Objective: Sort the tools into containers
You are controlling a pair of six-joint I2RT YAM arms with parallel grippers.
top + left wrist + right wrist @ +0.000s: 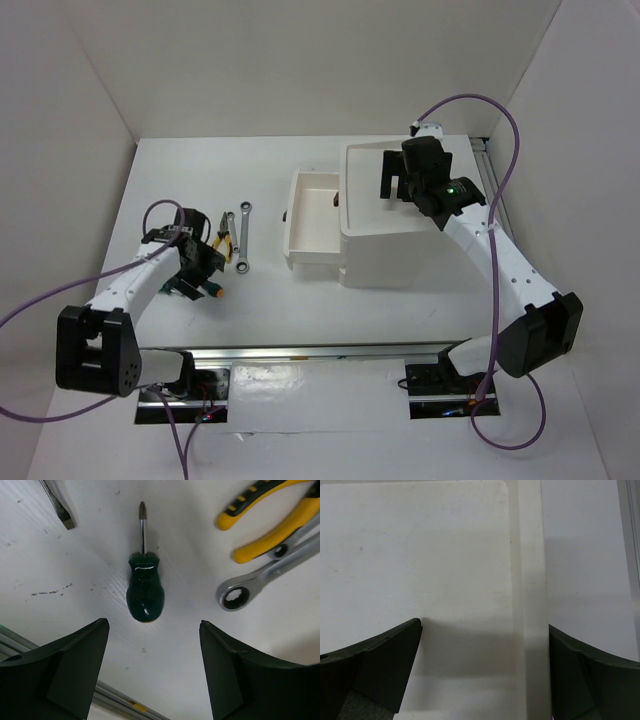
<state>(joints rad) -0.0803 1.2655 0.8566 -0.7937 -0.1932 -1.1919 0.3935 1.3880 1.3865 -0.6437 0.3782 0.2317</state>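
Observation:
A stubby green-handled screwdriver (145, 587) lies on the table, tip pointing away, just beyond my open left gripper (153, 624). My gripper hovers over it, touching nothing. Yellow-and-black pliers (270, 520) and two silver wrenches (235, 596) lie to its right. They also show in the top view: pliers (224, 241), wrenches (243, 236). A flat screwdriver blade (61, 507) enters at the upper left, handle out of view. The white box unit (415, 250) stands at the right with one drawer (312, 250) pulled out leftward. My right gripper (484, 625) is open and empty above the top tray (530, 580).
The left gripper (195, 262) sits low at the table's left, near the front metal rail (300, 352). The right gripper (400, 182) hangs over the box top. White walls enclose the table on three sides. The drawer's dark knob (285, 215) faces the tools.

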